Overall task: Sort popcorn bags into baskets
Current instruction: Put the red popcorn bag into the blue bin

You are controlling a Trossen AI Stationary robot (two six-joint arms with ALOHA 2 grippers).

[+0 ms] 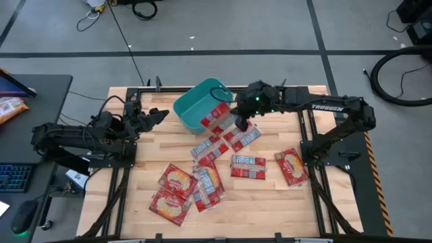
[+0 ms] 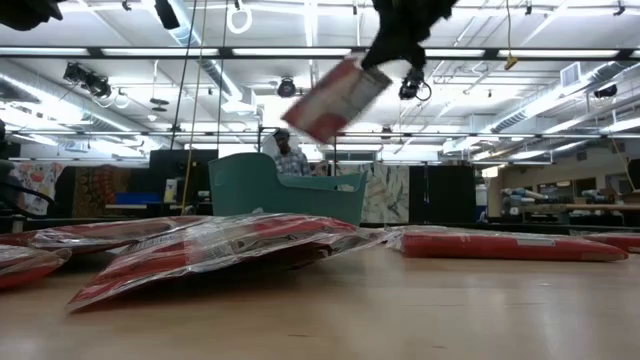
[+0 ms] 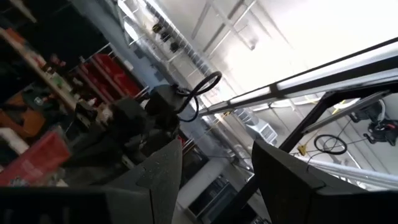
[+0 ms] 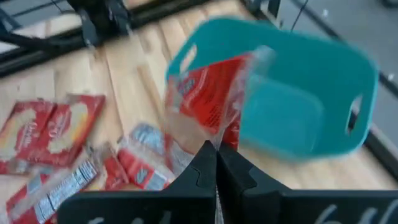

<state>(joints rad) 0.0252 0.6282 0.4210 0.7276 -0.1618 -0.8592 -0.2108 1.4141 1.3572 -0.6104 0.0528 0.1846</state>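
Popcorn bag [image 4: 208,102] pinched in right hand [image 4: 216,163], seemingly above teal basket [image 4: 311,93]

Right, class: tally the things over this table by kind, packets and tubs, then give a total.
popcorn bags: about 9, some overlapping, 1 of them held up by the right gripper
teal tub: 1
total: about 10

I see two matte black jointed arms; the right arm [image 1: 324,106] carries white TROSSEN lettering and a green light.
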